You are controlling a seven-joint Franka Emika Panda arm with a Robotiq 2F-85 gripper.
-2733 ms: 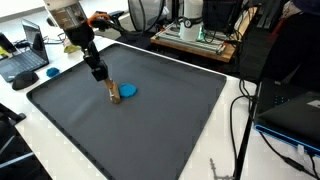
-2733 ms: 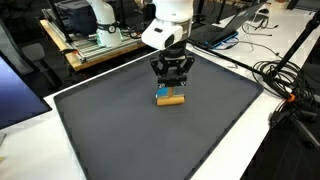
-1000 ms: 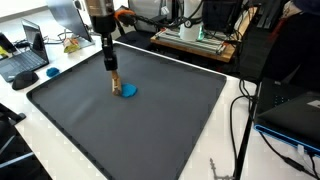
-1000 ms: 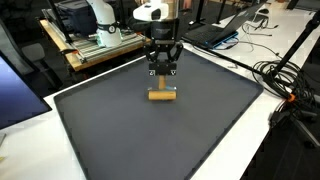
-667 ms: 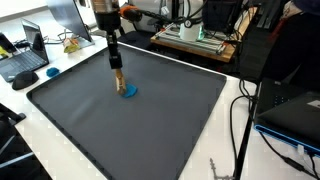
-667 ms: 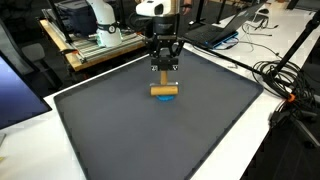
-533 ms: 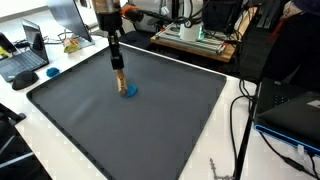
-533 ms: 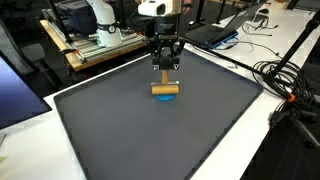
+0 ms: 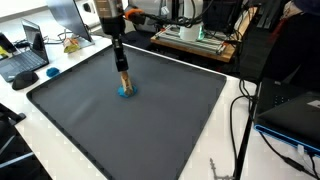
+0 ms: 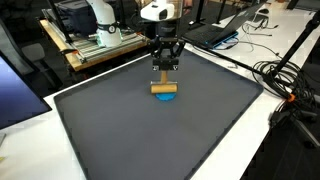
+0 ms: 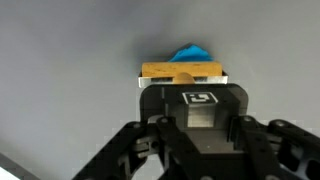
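Wooden roller: a tan roller [image 10: 164, 87] hangs under the jaws over the far middle of the mat; in the wrist view [image 11: 180, 70] it lies crosswise just ahead of the fingers.
Jaws: pinching the wooden roller's handle from above, with the arm reaching straight down.
Blue piece: a small flat blue thing [image 10: 168, 97] lies on the mat right under the roller. It peeks out past the roller's edge in the wrist view [image 11: 191, 54], and in an exterior view [image 9: 126, 93] it sits at the roller's lower end.
Contact: the pictures do not show whether the roller rests on the blue piece or hangs just above it.
Mat: a large dark grey mat [image 9: 150, 130] covers most of the counter [image 9: 40, 140].
Surroundings: an open laptop [image 9: 25, 60] stands on the counter well apart from the mat. Black cables [image 10: 285, 80] trail over the counter beside the mat's edge.
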